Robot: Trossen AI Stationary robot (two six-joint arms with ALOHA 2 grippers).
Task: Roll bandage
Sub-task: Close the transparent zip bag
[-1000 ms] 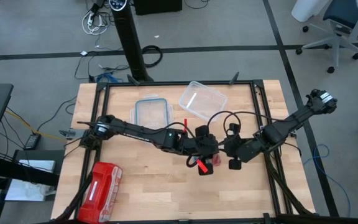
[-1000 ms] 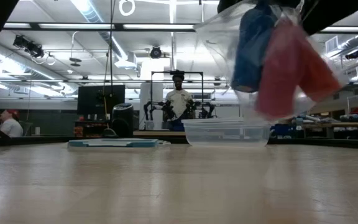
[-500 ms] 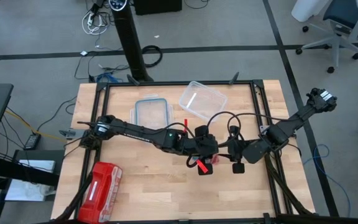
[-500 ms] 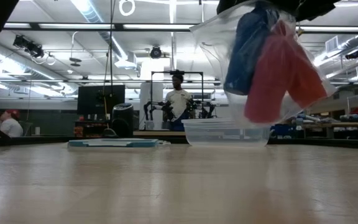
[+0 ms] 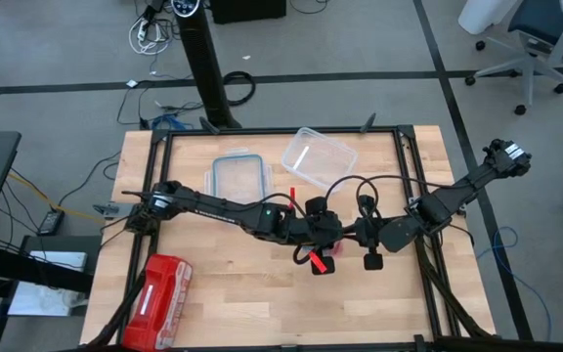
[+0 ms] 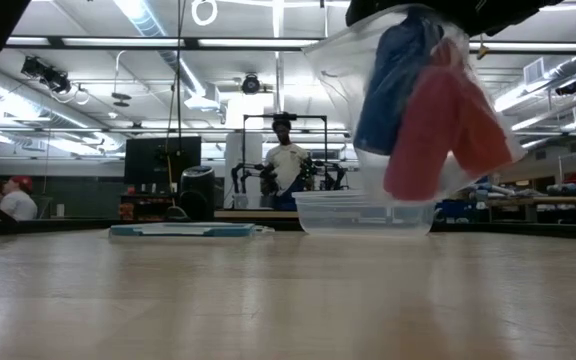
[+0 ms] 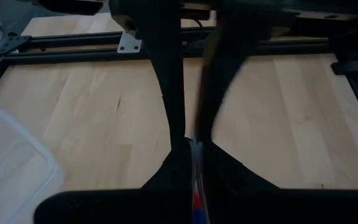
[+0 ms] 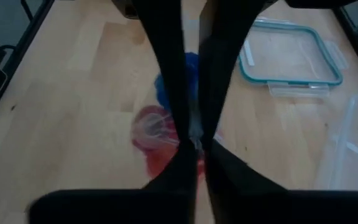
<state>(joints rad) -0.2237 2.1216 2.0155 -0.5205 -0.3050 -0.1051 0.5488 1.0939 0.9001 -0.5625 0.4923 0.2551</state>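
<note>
I see bare wood along the near edge of the table (image 5: 262, 313), with only a red pouch (image 5: 156, 298) at the near left corner. At mid-table my left gripper (image 5: 323, 256) is pinched tight on the rim of a clear bag (image 6: 408, 110) hanging above the wood; the blue bandage (image 6: 393, 80) sits inside beside red rolls (image 6: 438, 120). My right gripper (image 5: 352, 235), fingers narrow, pinches the same bag. Farther off lie a teal-rimmed lid (image 5: 238, 176) and clear container (image 5: 318, 154).
</note>
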